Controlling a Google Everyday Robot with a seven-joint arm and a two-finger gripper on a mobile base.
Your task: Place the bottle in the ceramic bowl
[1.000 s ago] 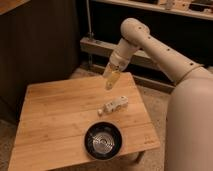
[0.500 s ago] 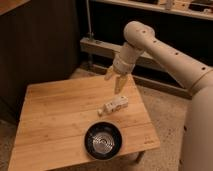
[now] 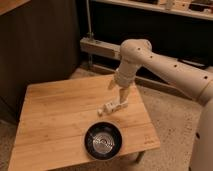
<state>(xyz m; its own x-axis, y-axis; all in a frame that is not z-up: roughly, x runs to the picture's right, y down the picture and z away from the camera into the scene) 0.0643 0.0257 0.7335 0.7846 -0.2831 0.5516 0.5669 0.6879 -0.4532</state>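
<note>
"Where did the bottle [image 3: 112, 106] lie relative to the gripper [image 3: 123, 101]?"

"It lay on its side on the wooden table [image 3: 55, 115], in the far right part of the top as the camera saw it. The gripper hung over the bottle's right end, pointing down from the white arm [image 3: 165, 67]. Most of the white body ran out to the left of the fingers, and a small pale end sat at the far left."

"And the jaws — spread or pressed together?"

"Spread, and set wide. The bottle rested flat on the wood and was not lifted. I could not tell whether a finger touched the plastic or stood a little clear of it."

"Was anything pinched?"

"Nothing that I could see. The bottle's weight was on the table, not in the gripper."

"Where was the ceramic bowl [image 3: 103, 141]?"

"It was near the front edge of the same table — black and glossy, with bright rings inside. It was closer to the camera than the bottle and a little to the left of the gripper. It stood apart from both, with bare wood between its rim and the bottle."
</note>
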